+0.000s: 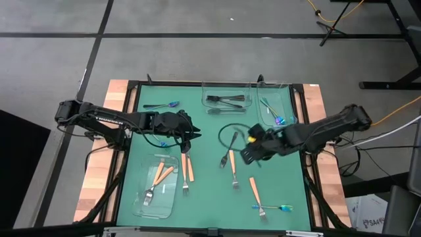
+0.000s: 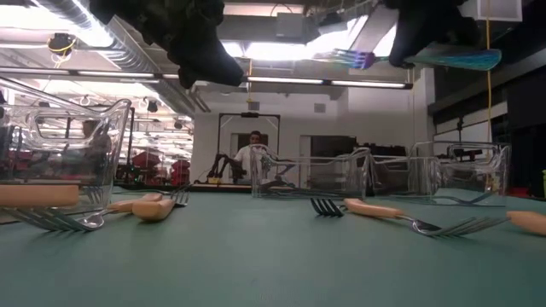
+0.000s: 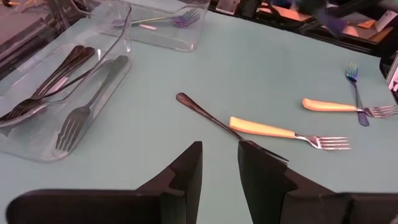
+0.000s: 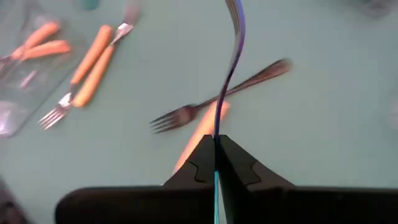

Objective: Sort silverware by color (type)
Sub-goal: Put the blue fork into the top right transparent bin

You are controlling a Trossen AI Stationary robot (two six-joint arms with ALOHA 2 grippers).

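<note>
My right gripper [image 4: 216, 140] hangs above the table's middle [image 1: 248, 150], shut on an iridescent blue fork [image 4: 231, 68], which also shows high in the low view [image 2: 350, 58]. Below it a black fork [image 4: 205, 107] lies across an orange-handled fork [image 4: 199, 134]. My left gripper [image 3: 220, 149] stands open above the mat left of centre [image 1: 191, 131], touching nothing. Ahead of it a black utensil [image 3: 199, 107] and an orange-handled fork [image 3: 280, 132] lie flat on the mat. My right gripper pinches the iridescent fork's handle [image 4: 219, 121] between its two fingers, which slant down from above and cross the fork. The handle sticks out on one side of the fingers. The fork is lifted clear, its head [image 4: 233, 12] sticking out on the other side.
Three clear trays stand on the green mat: black silverware at far middle [image 1: 225, 101], iridescent pieces at far right [image 1: 275, 108], orange-handled forks at near left [image 1: 158, 184]. Loose on the mat are an iridescent spoon [image 1: 162, 105], orange-handled forks [image 1: 187, 170] [image 1: 255, 191] and an iridescent fork [image 1: 273, 208].
</note>
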